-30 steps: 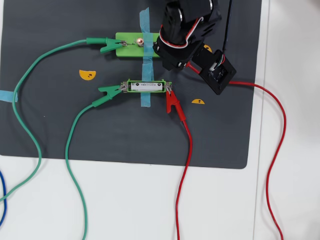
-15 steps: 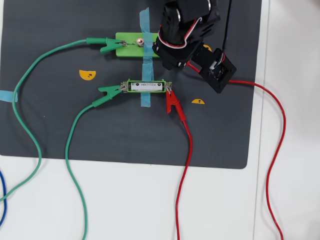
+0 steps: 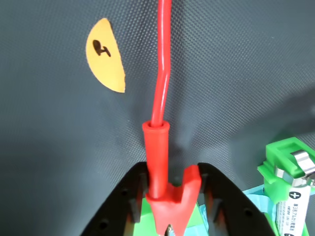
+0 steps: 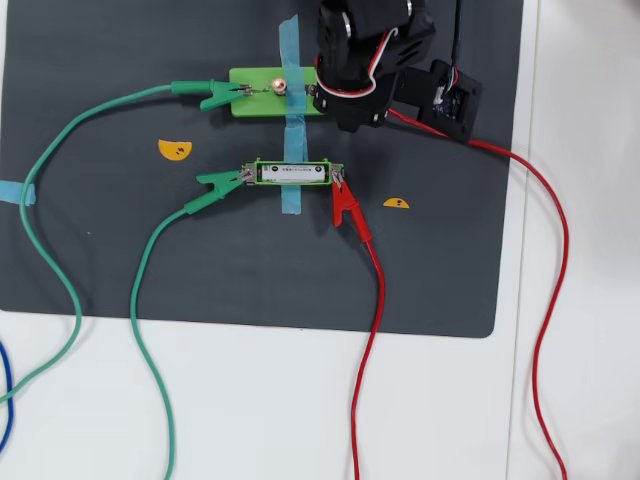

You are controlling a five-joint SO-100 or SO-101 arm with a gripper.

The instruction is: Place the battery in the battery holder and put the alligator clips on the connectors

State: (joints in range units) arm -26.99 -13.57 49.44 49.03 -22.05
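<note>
In the wrist view, a red alligator clip [image 3: 165,196] is being pinched between the black fingers [image 3: 120,206] of the gripper [image 3: 170,216] at six o'clock. At four o'clock, the battery [image 3: 295,204] is being held in the battery holder [image 3: 283,160]. At eleven o'clock, an orange sticker [image 3: 106,54] is being shown on the dark mat [image 3: 246,73].

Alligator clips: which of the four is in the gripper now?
The red-sleeved clip on the red wire running right. In the wrist view the gripper squeezes it above the wide green plate; the other three sit clipped and untouched.
</note>
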